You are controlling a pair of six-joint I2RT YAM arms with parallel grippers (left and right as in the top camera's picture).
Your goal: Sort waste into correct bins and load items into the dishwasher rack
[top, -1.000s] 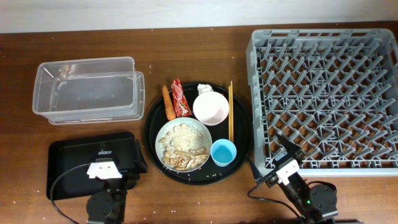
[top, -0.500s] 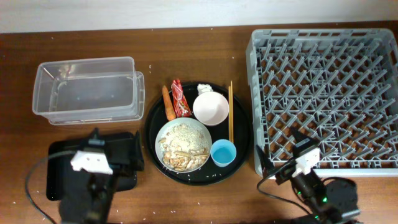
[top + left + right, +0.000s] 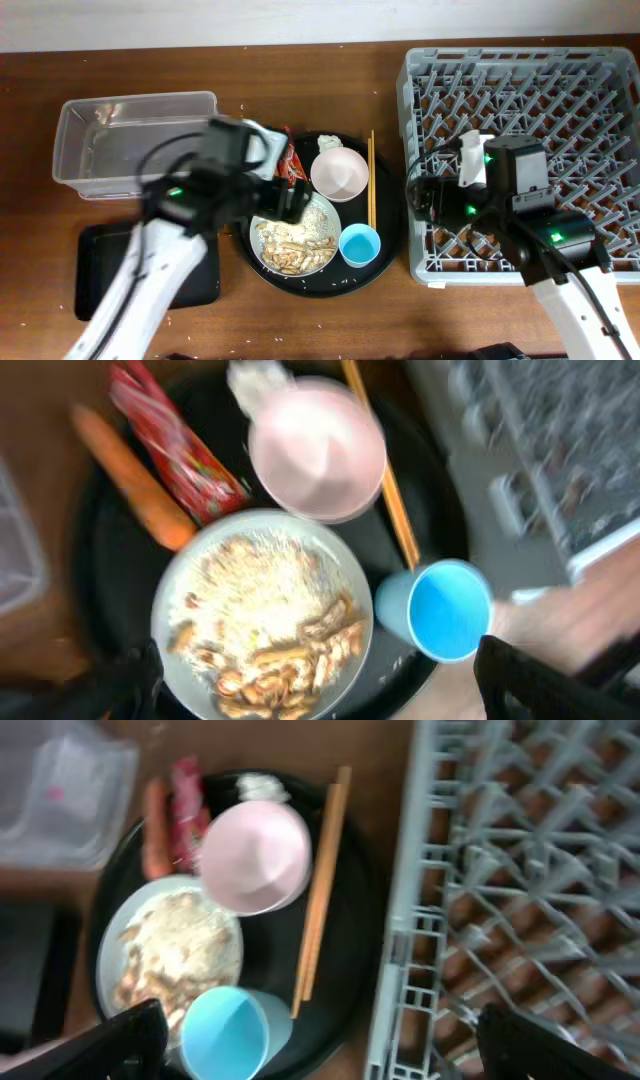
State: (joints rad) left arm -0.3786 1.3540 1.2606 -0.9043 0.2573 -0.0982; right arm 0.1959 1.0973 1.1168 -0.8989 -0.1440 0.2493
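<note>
The round black tray holds the red wrapper (image 3: 175, 445), carrot (image 3: 135, 480), white tissue (image 3: 255, 375), white bowl (image 3: 318, 450), chopsticks (image 3: 385, 490), blue cup (image 3: 445, 610) and the pale plate-bowl (image 3: 260, 620) with beige food scraps. My left gripper (image 3: 285, 200) hovers open above the plate-bowl (image 3: 295, 240), holding nothing. My right gripper (image 3: 425, 195) is open and empty above the left edge of the grey rack (image 3: 530, 150), next to the chopsticks (image 3: 370, 180). In the right wrist view the cup (image 3: 225, 1030) lies below left and the white bowl above left. My left arm hides the carrot from overhead.
The clear tub (image 3: 130, 140) stands at the back left and the shallow black tray (image 3: 100, 270) at the front left. The round black tray (image 3: 385, 250) lies between them and the rack. Both arms' cables trail toward the table's front edge.
Both arms have lifted from the table's front edge and swung inward. The left is now over the round tray, the right over the rack's left edge. No object has moved.
</note>
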